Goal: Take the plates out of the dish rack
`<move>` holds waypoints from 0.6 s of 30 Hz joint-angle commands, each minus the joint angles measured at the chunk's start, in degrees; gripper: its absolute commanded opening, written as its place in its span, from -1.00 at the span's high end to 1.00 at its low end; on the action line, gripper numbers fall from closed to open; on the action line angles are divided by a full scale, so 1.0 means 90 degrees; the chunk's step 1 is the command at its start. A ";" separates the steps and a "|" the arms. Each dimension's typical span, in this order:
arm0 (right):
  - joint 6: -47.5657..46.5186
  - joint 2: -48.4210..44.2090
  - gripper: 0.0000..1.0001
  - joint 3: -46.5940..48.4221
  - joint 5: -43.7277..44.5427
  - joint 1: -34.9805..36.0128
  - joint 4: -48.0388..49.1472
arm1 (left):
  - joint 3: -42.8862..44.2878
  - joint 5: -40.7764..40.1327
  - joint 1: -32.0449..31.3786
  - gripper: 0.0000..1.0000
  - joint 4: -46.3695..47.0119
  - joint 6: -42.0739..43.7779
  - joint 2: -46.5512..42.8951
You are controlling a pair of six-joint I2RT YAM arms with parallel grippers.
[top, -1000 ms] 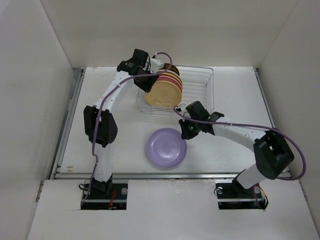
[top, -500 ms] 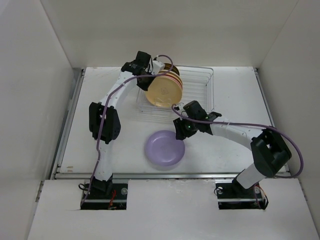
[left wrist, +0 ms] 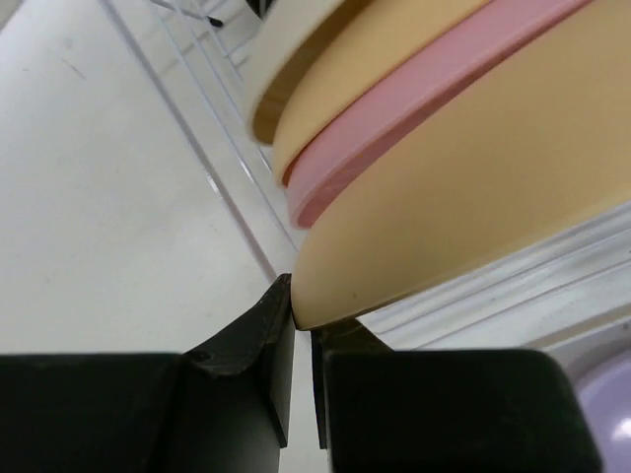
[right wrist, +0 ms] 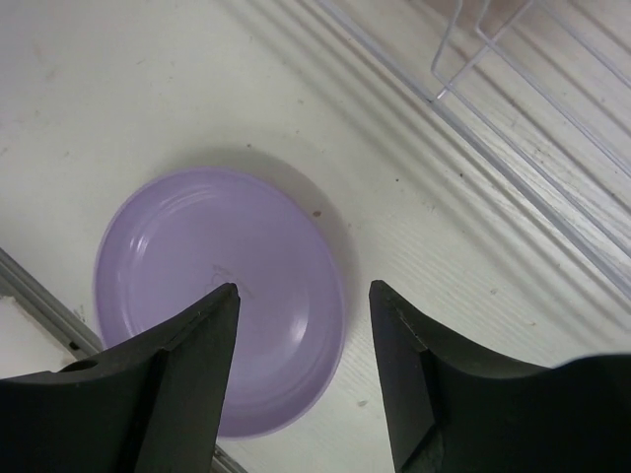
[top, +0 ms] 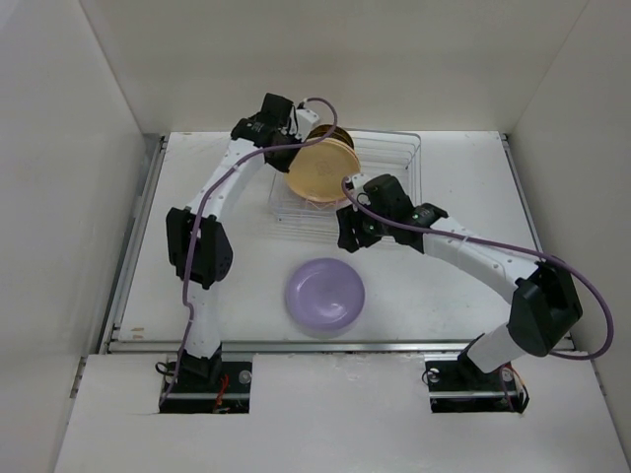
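Note:
The wire dish rack point(top: 402, 168) stands at the back of the table. My left gripper point(top: 294, 156) is at its left end, shut on the rim of a yellow plate point(top: 320, 172) that leans tilted over the rack. In the left wrist view the jaws point(left wrist: 302, 317) pinch that yellow plate point(left wrist: 493, 197); a pink plate point(left wrist: 414, 108) and more plates stand close behind it. A lavender plate point(top: 325, 296) lies flat on the table in front of the rack. My right gripper point(top: 352, 236) hovers open above it point(right wrist: 304, 291), holding nothing, over the lavender plate point(right wrist: 217, 296).
The rack's right half point(top: 394, 187) holds bare wire dividers, and its front corner point(right wrist: 513, 148) shows just beyond my right fingers. A metal rail point(top: 325, 345) runs along the table's near edge. White walls enclose the table on three sides.
My right gripper opened, let go of the lavender plate on the table and pulled back toward the rack. My left gripper shut on the yellow plate's rim and tilted it.

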 commanded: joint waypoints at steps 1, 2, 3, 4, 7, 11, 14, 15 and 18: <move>0.0031 -0.0175 -0.23 0.0236 0.0328 0.0004 -0.0138 | 0.0079 0.0136 -0.0009 1.00 0.0085 -0.0556 -0.1110; 0.0089 -0.0175 -0.23 0.0236 0.0415 0.0004 -0.0138 | 0.0079 0.0136 0.0049 1.00 0.0162 -0.0634 -0.1178; 0.0089 -0.0175 -0.23 0.0236 0.0416 0.0004 -0.0138 | 0.0079 0.0204 0.0049 1.00 0.0163 -0.0713 -0.1246; 0.0089 -0.0175 -0.23 0.0236 0.0416 0.0004 -0.0138 | 0.0079 0.0204 0.0049 1.00 0.0163 -0.0713 -0.1344; 0.0089 -0.0175 -0.23 0.0236 0.0532 0.0004 -0.0196 | 0.0079 0.0331 0.0049 1.00 0.0086 -0.0771 -0.1500; 0.0216 -0.0573 -0.25 0.0323 0.0709 0.0004 -0.0196 | 0.0311 0.0525 0.0049 1.00 -0.0595 -0.0831 -0.1618; 0.0372 -0.0867 -0.29 0.0615 0.1087 -0.0073 -0.0255 | 0.0702 0.1305 0.0108 1.00 -0.1610 -0.0452 -0.1502; 0.0373 -0.1129 -0.29 0.0694 0.1273 -0.0074 -0.0323 | 0.0916 0.1472 0.0108 1.00 -0.2436 -0.0015 -0.1424; 0.0529 -0.1802 -0.34 0.0909 0.2171 -0.0220 -0.0323 | 0.0822 0.1552 -0.0009 1.00 -0.3795 0.0622 -0.1053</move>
